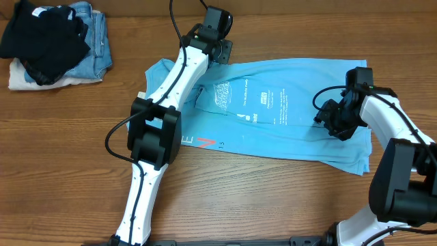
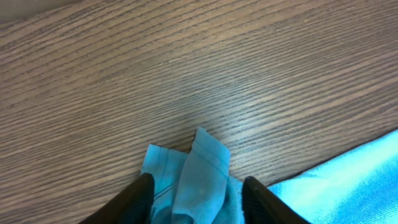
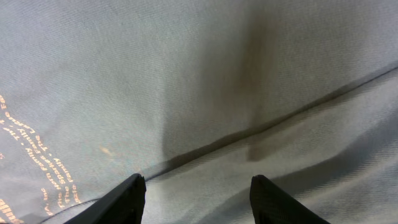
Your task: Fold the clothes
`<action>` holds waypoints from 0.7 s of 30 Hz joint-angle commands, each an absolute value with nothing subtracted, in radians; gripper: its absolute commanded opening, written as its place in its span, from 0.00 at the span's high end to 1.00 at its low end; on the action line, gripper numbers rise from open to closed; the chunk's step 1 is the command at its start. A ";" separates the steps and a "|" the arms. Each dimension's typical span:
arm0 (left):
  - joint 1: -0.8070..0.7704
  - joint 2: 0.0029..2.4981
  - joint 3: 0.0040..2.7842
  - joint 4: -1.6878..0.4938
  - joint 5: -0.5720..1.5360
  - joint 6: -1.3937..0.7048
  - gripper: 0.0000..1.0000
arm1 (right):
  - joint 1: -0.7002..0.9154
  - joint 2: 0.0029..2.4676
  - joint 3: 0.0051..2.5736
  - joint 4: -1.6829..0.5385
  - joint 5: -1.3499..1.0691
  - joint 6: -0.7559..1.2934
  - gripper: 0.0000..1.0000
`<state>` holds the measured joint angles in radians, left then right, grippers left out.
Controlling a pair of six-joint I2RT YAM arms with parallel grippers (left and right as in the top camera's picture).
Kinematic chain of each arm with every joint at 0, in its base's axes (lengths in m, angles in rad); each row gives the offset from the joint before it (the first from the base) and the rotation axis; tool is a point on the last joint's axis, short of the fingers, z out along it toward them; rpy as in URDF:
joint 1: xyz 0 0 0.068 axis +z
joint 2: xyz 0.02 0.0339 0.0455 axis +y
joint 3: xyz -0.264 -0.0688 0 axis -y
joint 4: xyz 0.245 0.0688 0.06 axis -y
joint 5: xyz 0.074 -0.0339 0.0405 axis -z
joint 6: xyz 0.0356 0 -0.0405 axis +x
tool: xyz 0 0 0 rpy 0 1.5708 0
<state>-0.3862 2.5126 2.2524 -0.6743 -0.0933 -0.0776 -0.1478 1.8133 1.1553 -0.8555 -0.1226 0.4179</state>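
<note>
On the light blue T-shirt, only one mark can be read. At its lower left edge a pale letter E sits beside a big red V, with two tiny dark characters just right of them, too small to be sure of. Across the shirt's middle sit a white logo and columns of white print, none of it legible. Seen close, rows of faint orange print mark the cloth, unreadable.
</note>
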 commanded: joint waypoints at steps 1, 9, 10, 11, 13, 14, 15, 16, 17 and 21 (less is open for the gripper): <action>-0.392 2.560 2.265 -0.663 -0.077 -0.073 0.47 | -0.145 1.827 1.148 -0.857 -0.109 0.422 0.41; -0.391 2.605 2.265 -0.652 -0.078 -0.074 0.47 | -0.145 1.827 1.148 -0.865 -0.109 0.422 0.42; -0.391 2.605 2.265 -0.650 -0.078 -0.074 0.48 | -0.145 1.827 1.148 -0.865 -0.109 0.422 0.42; -0.391 2.605 2.265 -0.648 -0.078 -0.074 0.50 | -0.145 1.827 1.148 -0.866 -0.109 0.422 0.41; -0.391 2.605 2.265 -0.646 -0.078 -0.074 0.57 | -0.145 1.827 1.148 -0.867 -0.109 0.422 0.41; -0.391 2.605 2.265 -0.644 -0.078 -0.074 0.60 | -0.145 1.827 1.148 -0.868 -0.109 0.422 0.42; -0.391 2.605 2.265 -0.643 -0.078 -0.074 0.64 | -0.145 1.827 1.148 -0.869 -0.109 0.422 0.42; -0.391 2.605 2.265 -0.642 -0.079 -0.074 0.67 | -0.145 1.827 1.148 -0.870 -0.109 0.422 0.42; -0.391 2.605 2.265 -0.641 -0.081 -0.074 0.73 | -0.145 1.827 1.148 -0.873 -0.109 0.422 0.42; -0.391 2.605 2.269 -0.639 -0.120 -0.074 0.82 | -0.145 1.827 1.148 -0.872 -0.109 0.422 0.42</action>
<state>-0.3862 2.5992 2.2524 -0.6422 -0.0887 -0.0753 -0.1478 1.8133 1.1553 -0.8753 -0.1223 0.4187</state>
